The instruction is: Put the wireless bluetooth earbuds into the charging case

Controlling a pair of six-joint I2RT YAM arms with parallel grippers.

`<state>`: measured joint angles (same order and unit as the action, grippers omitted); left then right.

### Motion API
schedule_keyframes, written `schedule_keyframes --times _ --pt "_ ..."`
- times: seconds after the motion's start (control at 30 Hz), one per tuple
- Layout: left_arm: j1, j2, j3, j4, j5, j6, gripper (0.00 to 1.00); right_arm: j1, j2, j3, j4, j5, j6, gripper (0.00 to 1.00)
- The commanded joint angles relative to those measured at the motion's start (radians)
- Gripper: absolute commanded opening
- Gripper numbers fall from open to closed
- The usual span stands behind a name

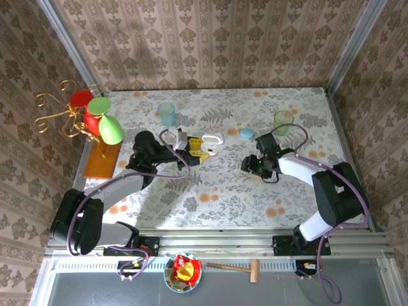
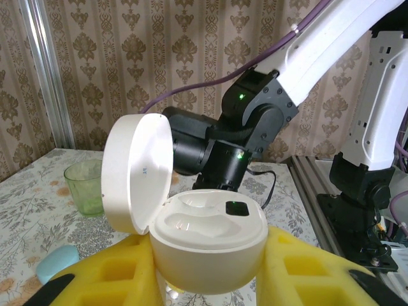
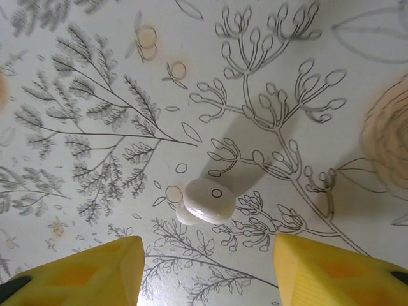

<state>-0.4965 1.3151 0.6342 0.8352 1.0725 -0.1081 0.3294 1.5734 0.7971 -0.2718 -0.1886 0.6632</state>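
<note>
The white charging case (image 2: 210,245) stands upright with its round lid (image 2: 137,172) swung open to the left, and its moulded wells lie bare. My left gripper (image 2: 210,274) is shut on the case body, a yellow finger (image 2: 115,271) pressed to each side. From above, the case (image 1: 213,139) and left gripper (image 1: 204,148) sit at the table's middle back. One small whitish earbud (image 3: 207,201) lies on the flowered tablecloth. My right gripper (image 3: 207,274) hovers over it, open, and the earbud is just ahead of the yellow fingertips (image 3: 83,271), untouched. Seen from above, the right gripper (image 1: 248,164) is right of centre.
A light blue pebble (image 1: 247,133) and a green cup (image 1: 283,121) lie behind the right gripper. A pale blue cup (image 1: 167,113) stands behind the left one. A wooden stand with coloured glasses (image 1: 95,121) is at the far left. Metal rails edge the table (image 1: 223,191).
</note>
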Motion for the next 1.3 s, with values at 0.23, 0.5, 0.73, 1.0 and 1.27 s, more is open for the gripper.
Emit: schedule_keyframes --times 0.23,0.5,0.73,1.0,1.27 --pt "0.001 -0.019 -0.021 0.026 -0.006 0.025 0.31 0.027 0.088 0.079 0.035 0.007 0.051 0.44" --pt "0.001 -0.020 -0.022 0.025 -0.009 0.027 0.31 0.027 0.134 0.138 0.003 0.030 0.009 0.42" --pt "0.004 -0.028 -0.025 0.012 -0.010 0.036 0.31 0.027 0.152 0.186 -0.045 0.052 -0.044 0.42" --pt "0.009 -0.051 -0.027 -0.005 -0.010 0.052 0.31 0.076 0.097 0.234 -0.233 0.251 -0.170 0.42" --pt "0.010 -0.080 -0.023 -0.046 -0.013 0.077 0.31 0.162 0.133 0.311 -0.387 0.409 -0.197 0.35"
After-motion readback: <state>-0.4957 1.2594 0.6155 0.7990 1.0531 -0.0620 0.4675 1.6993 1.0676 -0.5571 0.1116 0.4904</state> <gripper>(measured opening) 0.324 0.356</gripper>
